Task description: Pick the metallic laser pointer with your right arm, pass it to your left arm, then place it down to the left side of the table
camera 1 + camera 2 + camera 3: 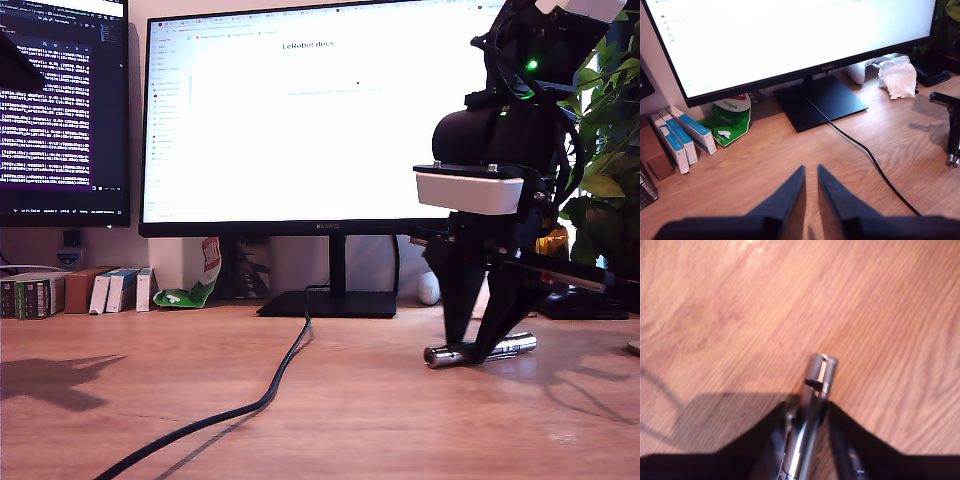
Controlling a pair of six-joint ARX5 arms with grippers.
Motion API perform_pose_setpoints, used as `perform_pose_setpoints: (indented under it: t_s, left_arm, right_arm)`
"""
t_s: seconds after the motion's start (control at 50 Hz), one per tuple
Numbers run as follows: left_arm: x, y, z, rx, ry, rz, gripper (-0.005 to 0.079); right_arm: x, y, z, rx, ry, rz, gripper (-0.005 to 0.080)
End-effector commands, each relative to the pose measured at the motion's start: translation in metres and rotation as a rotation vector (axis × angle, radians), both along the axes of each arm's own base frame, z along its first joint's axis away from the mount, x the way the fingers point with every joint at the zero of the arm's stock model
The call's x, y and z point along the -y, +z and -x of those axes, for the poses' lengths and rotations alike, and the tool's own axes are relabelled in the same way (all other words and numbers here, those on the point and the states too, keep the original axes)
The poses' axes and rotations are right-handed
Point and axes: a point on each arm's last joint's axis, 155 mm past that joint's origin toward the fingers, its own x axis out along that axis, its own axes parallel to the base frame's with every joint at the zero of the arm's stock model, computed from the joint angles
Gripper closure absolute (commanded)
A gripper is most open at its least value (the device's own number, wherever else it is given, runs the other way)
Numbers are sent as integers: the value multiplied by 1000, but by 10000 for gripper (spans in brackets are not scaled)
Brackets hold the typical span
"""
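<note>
Two tool fingers [775,435] flanking laser pointer [815,390], table [715,315]

Black cable [270,385] across open table [400,430]

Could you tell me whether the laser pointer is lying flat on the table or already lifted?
Lying flat: the laser pointer rests lengthwise on the table, with my second gripper around it.

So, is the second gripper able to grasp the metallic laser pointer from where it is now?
Probably yes. My second gripper already straddles the metallic laser pointer, which lies on the table, a finger on each side. Nothing lies between them; whether it already grips is unclear.
</note>
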Motion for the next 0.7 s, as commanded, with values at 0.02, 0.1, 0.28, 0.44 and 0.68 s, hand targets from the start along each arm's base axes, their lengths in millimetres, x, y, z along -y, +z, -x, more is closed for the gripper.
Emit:
perform_pose_setpoints:
  t_s: [0.02, 0.1, 0.28, 0.44, 0.68]
  left_arm:
    - [0, 2, -1, 9, 1, -2, 680]
    - [0, 2, -1, 10, 0, -3, 680]
    - [0, 2, -1, 9, 1, -2, 680]
    - [0, 3, -1, 10, 0, -2, 680]
    - [0, 6, -2, 23, -1, 0, 679]
  right_arm:
    - [2, -9, 6, -30, 1, 3, 645]
    - [2, -8, 6, -30, 1, 3, 688]
    - [0, -8, 4, -17, 5, 3, 765]
    - [-12, 4, -3, 20, 11, -8, 765]
    - [-61, 65, -28, 127, -97, -155, 765]
